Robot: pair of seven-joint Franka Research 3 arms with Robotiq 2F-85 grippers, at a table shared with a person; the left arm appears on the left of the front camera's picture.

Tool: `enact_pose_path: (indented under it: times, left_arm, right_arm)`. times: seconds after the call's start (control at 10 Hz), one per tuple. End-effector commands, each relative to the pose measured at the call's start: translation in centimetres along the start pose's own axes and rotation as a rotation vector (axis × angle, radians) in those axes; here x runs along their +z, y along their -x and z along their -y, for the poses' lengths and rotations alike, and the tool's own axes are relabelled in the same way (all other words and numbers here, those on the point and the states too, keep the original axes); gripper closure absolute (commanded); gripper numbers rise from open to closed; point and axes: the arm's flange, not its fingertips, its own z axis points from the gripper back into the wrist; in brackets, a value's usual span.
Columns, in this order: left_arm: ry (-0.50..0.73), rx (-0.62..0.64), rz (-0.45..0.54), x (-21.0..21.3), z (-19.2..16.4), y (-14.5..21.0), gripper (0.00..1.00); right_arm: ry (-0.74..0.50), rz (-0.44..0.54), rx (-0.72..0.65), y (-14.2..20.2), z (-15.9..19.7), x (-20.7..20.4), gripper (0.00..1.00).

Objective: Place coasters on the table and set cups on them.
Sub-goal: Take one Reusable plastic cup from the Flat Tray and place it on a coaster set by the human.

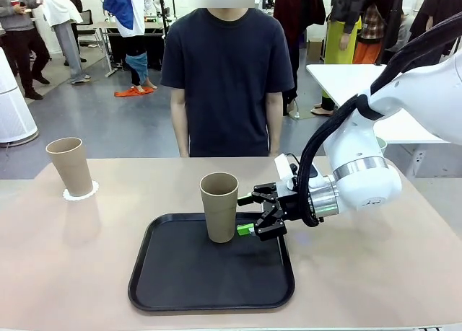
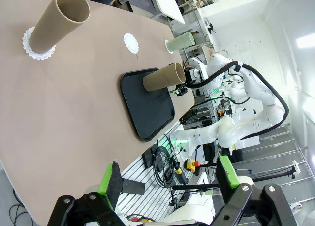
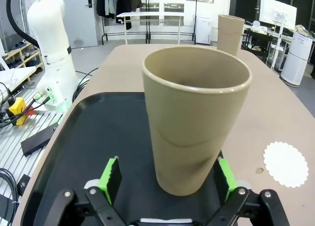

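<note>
A tan cup (image 1: 219, 207) stands upright on the black tray (image 1: 209, 280). My right gripper (image 1: 253, 214) is open just to its right, low over the tray. In the right wrist view this cup (image 3: 194, 122) rises between the spread green pads (image 3: 110, 179), nearer the right one, and no pad presses on it. A second tan cup (image 1: 70, 165) stands on a white coaster (image 1: 80, 194) at the table's (image 1: 361, 273) far left. A bare coaster (image 3: 286, 163) lies on the table beside the tray. A mint cup (image 2: 181, 41) stands near the table's far right edge. My left gripper (image 2: 170, 179) hangs open and empty, high over the table's near side.
A person in a dark shirt stands at the far side of the table, hands down. A white table stands behind at the right. The left arm's base (image 3: 49, 48) rises beyond the tray's end in the right wrist view.
</note>
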Motion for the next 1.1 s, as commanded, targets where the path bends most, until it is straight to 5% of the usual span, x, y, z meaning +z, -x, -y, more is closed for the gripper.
enact_pose_path:
  times: [0.0,1.0]
  left_arm:
    - [0.01,0.008,0.01,0.2,0.3,0.0,0.0]
    - [0.01,0.008,0.01,0.2,0.3,0.0,0.0]
  right_arm:
    - [0.047,0.012,0.008,0.6,1.2,-0.7,0.0]
    - [0.013,0.051,-0.034,1.6,3.6,-3.8,0.0]
